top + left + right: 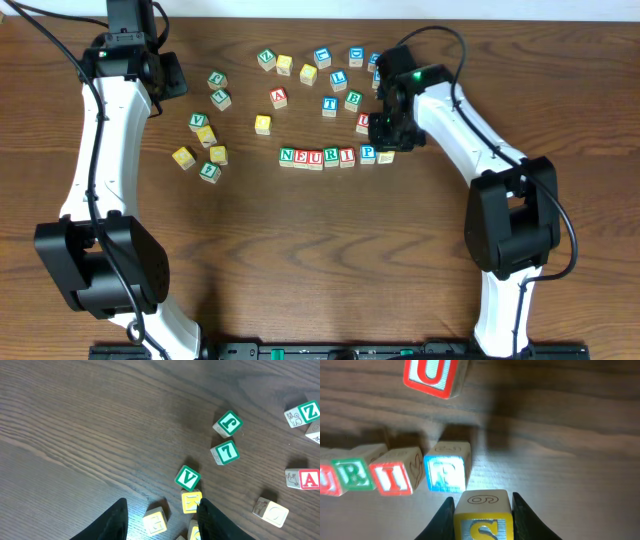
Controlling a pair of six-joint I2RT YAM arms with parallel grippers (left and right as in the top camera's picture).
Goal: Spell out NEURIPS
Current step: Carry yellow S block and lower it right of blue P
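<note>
On the table lies a row of cubes: green N point(288, 156), red E point(302, 156), red U point(316, 157), green R point(331, 157), red I point(347, 156) and blue P point(367, 154). My right gripper point(386, 148) is shut on a yellow cube point(386, 157) at the row's right end, just beside the P. In the right wrist view this yellow cube point(482, 517) shows an S and fills the gap between the fingers of the gripper point(482, 505), close to the P point(445, 471), I point(397, 477) and R point(352, 475). My left gripper point(178, 75) stands open and holds nothing at the back left.
A spare red U cube point(432, 372) lies just behind the row. Loose letter cubes are scattered at the back point(322, 57) and at the left point(205, 137). Below my left gripper point(162, 522) lie yellow cubes point(155, 521), a green V point(188, 478) and a green 7 point(224, 452).
</note>
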